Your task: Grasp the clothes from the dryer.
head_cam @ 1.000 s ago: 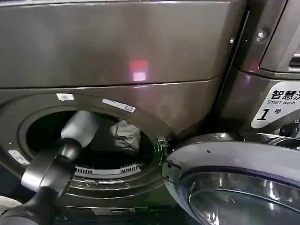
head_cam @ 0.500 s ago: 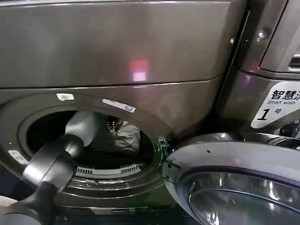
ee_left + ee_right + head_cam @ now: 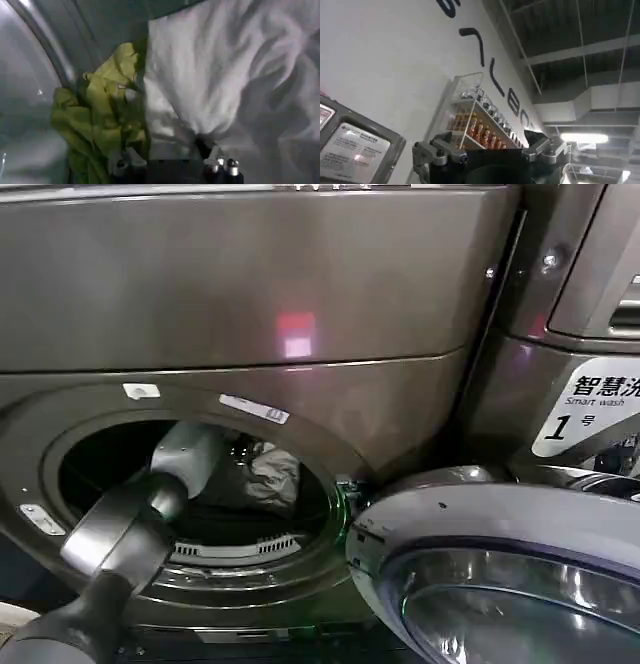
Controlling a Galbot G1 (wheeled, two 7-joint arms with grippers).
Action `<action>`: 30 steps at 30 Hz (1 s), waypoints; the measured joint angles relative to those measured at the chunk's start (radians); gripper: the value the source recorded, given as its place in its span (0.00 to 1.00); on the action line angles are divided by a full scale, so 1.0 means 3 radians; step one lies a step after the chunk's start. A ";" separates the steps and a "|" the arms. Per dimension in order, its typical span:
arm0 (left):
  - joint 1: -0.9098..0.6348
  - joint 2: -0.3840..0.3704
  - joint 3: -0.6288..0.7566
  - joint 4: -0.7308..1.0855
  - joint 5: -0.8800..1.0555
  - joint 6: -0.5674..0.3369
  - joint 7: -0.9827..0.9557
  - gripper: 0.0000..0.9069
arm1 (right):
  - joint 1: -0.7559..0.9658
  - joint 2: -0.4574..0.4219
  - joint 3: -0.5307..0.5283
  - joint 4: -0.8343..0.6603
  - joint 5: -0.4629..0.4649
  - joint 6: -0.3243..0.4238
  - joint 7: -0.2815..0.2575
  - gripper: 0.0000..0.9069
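Clothes [image 3: 200, 75] against left pincer [image 3: 172, 162], inside dryer [image 3: 250, 304]

The clothes [image 3: 165, 95] — a crumpled yellow-green garment [image 3: 100, 120] pressed against a wrinkled grey-white one [image 3: 220, 75] — lie bundled inside the drum of the dark bronze-grey dryer [image 3: 250, 304], its porthole open.

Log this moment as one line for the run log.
left gripper: inside dryer drum, jaws open at clothes | right gripper: parked away, jaws open, empty | grasp: not yet closed
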 measured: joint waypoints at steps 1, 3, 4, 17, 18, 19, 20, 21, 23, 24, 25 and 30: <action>-0.0005 0.0001 -0.0013 -0.0009 -0.0021 -0.0005 -0.0009 0.00 | -0.0003 0.0004 0.0001 0.0000 0.0000 0.0001 0.0000 1.00; -0.0007 0.0010 -0.0052 -0.0029 -0.0083 -0.0011 -0.0020 0.00 | -0.0007 0.0008 0.0004 0.0000 0.0000 0.0003 0.0000 1.00; -0.0003 0.0013 -0.0080 -0.0047 -0.0131 -0.0006 -0.0021 0.00 | -0.0008 0.0009 0.0005 0.0000 0.0000 0.0004 -0.0001 1.00; 0.0287 0.0169 -0.0629 -0.0561 -0.1610 -0.0055 -0.0320 0.00 | 0.0042 0.0010 -0.0076 -0.0004 -0.0026 0.0010 -0.0008 1.00; 0.0325 0.0180 -0.0671 -0.0611 -0.1753 -0.0068 -0.0368 0.00 | 0.0046 0.0010 -0.0082 -0.0006 -0.0031 0.0012 -0.0014 1.00; 0.0378 0.0180 -0.0717 -0.0669 -0.1914 -0.0083 -0.0433 0.00 | 0.0055 0.0007 -0.0095 -0.0006 -0.0036 0.0013 -0.0021 1.00; 0.0426 0.0179 -0.0754 -0.0733 -0.2069 -0.0085 -0.0501 0.00 | 0.0063 0.0004 -0.0105 -0.0007 -0.0041 0.0014 -0.0022 1.00; 0.0481 0.0178 -0.0794 -0.0802 -0.2244 -0.0085 -0.0586 0.00 | 0.0071 0.0002 -0.0117 -0.0007 -0.0043 0.0016 -0.0023 1.00; 0.0595 0.0176 -0.0864 -0.0967 -0.2567 -0.0092 -0.0755 0.00 | 0.0088 0.0003 -0.0137 -0.0001 -0.0044 0.0015 -0.0024 1.00; 0.0656 0.0182 -0.0900 -0.1061 -0.2707 -0.0092 -0.0841 0.00 | 0.0092 0.0006 -0.0141 -0.0001 -0.0044 0.0015 -0.0028 1.00; 0.0719 0.0189 -0.0938 -0.1173 -0.2852 -0.0088 -0.0931 0.00 | 0.0096 0.0007 -0.0144 -0.0004 -0.0044 0.0016 -0.0028 1.00; 0.1058 0.0168 -0.1117 -0.1744 -0.3390 -0.0111 -0.1383 0.00 | 0.0115 0.0010 -0.0163 -0.0005 -0.0045 0.0032 -0.0025 1.00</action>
